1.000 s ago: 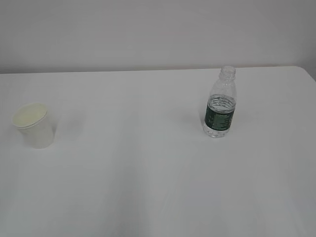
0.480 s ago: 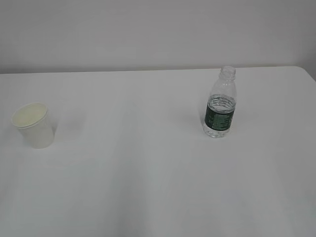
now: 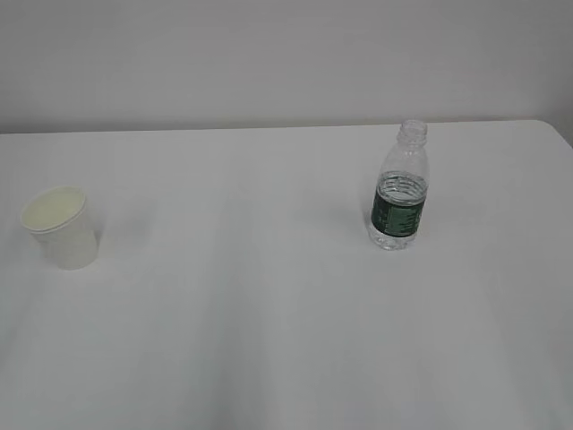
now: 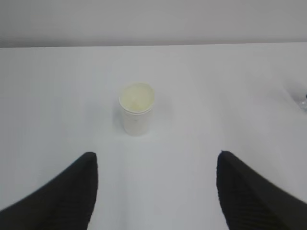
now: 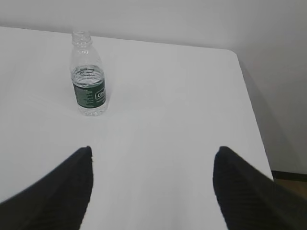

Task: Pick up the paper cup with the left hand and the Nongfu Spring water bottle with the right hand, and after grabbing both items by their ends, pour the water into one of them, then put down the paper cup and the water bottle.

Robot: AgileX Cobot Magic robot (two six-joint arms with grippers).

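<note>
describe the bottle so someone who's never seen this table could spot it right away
On the white table, look to the right half. The Nongfu Spring water bottle stands upright there: clear plastic, dark green label, no cap, taller than the only other item, the paper cup far left.

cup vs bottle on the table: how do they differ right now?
Height: the water bottle stands taller than the paper cup.
Material: the bottle is clear plastic with a dark green label band; the cup is opaque white with a pale yellowish inside.
Contents: the bottle holds water up to about the top of its label; the cup looks empty.
Shape: the bottle narrows to a threaded neck; the cup widens to a rolled rim.
Shared: both stand upright, open-topped, untouched on the white table.
</note>
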